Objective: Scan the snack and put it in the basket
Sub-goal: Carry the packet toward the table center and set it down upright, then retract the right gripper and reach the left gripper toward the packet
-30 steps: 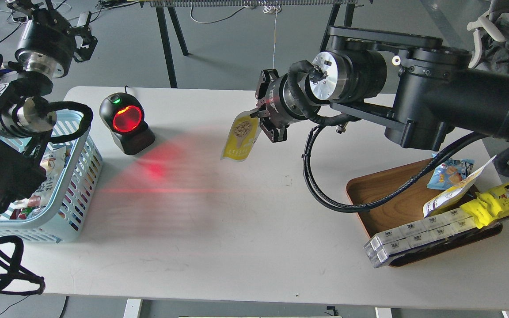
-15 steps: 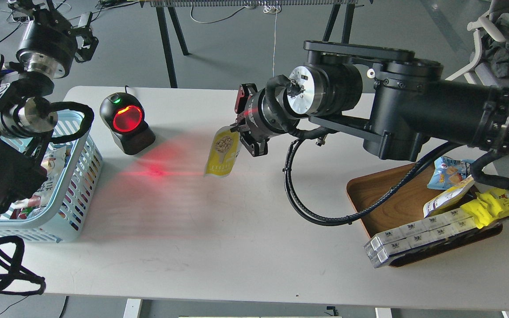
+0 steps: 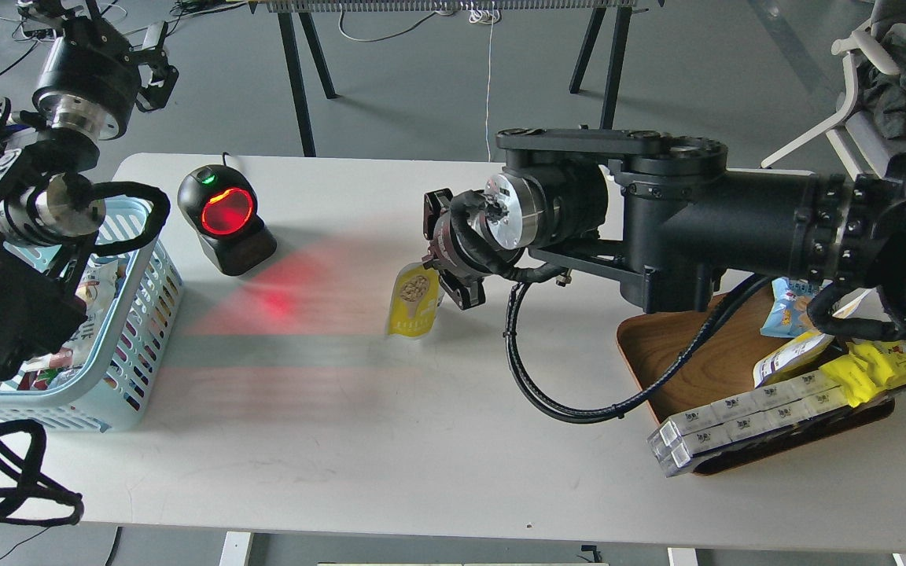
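Note:
The snack, a small pouch with a yellow front and a round picture of pale beans, hangs upright from my right gripper, which is shut on its white top. Its bottom is at or just above the white table, mid-table, to the right of the black scanner with its glowing red window. The light blue basket stands at the table's left edge with packets inside. My left gripper is raised above and behind the basket, seen dark and end-on.
A brown wooden tray at the right holds a blue pouch, a bright yellow packet and clear boxes. Red scanner light falls on the table between scanner and snack. My left arm covers part of the basket.
My right gripper has carried the snack to the left and then lower, down toward the table surface in front of the scanner. The left arm has barely moved.

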Controlling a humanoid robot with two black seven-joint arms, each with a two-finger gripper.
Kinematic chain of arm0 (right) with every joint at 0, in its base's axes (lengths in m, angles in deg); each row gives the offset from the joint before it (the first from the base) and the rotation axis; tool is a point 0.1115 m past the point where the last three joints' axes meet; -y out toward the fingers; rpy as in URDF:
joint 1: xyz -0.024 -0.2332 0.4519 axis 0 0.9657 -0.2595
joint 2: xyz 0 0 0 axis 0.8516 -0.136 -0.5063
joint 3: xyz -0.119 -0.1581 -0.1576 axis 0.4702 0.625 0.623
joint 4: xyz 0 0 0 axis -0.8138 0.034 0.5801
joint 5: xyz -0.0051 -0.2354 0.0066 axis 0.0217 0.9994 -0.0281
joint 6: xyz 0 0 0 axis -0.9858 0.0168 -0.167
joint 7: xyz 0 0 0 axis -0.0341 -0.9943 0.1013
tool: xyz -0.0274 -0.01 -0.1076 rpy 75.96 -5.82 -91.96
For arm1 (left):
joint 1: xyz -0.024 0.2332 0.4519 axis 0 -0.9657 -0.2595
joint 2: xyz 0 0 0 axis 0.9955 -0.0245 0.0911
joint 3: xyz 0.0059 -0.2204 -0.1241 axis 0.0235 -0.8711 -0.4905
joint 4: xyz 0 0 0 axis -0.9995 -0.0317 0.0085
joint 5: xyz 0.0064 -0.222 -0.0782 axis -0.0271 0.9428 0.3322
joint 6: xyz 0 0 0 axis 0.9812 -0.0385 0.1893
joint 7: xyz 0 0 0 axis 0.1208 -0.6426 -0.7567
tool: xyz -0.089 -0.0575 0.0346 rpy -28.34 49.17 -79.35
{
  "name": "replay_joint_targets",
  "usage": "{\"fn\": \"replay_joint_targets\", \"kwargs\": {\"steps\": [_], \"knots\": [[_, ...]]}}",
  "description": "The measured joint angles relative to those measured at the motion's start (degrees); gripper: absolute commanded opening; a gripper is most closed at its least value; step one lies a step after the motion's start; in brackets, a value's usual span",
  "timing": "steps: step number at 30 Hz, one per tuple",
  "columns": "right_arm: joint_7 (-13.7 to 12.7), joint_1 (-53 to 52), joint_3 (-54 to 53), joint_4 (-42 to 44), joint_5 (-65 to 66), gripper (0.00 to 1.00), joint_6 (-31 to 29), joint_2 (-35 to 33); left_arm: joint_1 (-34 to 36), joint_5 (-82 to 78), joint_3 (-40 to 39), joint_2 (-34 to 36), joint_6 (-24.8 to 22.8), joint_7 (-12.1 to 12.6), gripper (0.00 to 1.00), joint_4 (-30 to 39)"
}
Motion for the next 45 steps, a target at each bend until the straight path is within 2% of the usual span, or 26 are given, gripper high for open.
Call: {"fn": "replay_joint_targets", "kwargs": {"steps": [2,5,9,15,22,30,36,40,43,45], "knots": [[0.0,-0.1,0.8,0.3,0.0,0.01,0.0,0.0,0.0,0.0,0.0,-0.1,0.0,0.0,1.00,0.0],[0.0,-0.1,1.2,0.5,0.1,0.10,0.0,0.0,0.0,0.0,0.0,-0.1,0.1,0.0,1.00,0.0],[0.0,-0.2,1.2,0.5,0.1,0.34,0.0,0.0,0.0,0.0,0.0,-0.2,0.1,0.0,1.00,0.0],[0.0,-0.3,0.3,0.5,0.8,0.98,0.0,0.0,-0.1,0.0,0.0,-0.2,0.1,0.0,1.00,0.0],[1.2,-0.2,-4.0,0.0,3.0,0.99,0.0,-2.2,0.4,-0.1,0.1,0.1,0.2,0.6,1.00,0.0],[1.5,0.7,-15.8,-5.7,7.9,0.99,0.0,-15.9,1.5,-0.5,2.6,3.2,0.4,0.9,1.00,0.5],[2.6,4.0,-23.6,-6.6,8.1,0.99,0.0,-26.3,5.1,-0.5,9.9,11.1,0.3,0.9,1.00,4.4],[4.0,8.9,-30.8,-5.7,8.2,0.99,-0.6,-30.8,8.0,-0.6,16.5,18.9,0.4,0.9,1.00,9.0],[5.1,13.5,-36.6,-3.7,8.2,0.99,-5.5,-33.1,9.2,-2.4,20.0,26.0,0.3,0.9,1.00,13.5],[5.8,17.0,-40.7,-1.1,8.2,0.99,-11.0,-33.9,9.6,-4.9,21.2,31.3,-0.1,0.9,1.00,17.3]]}}
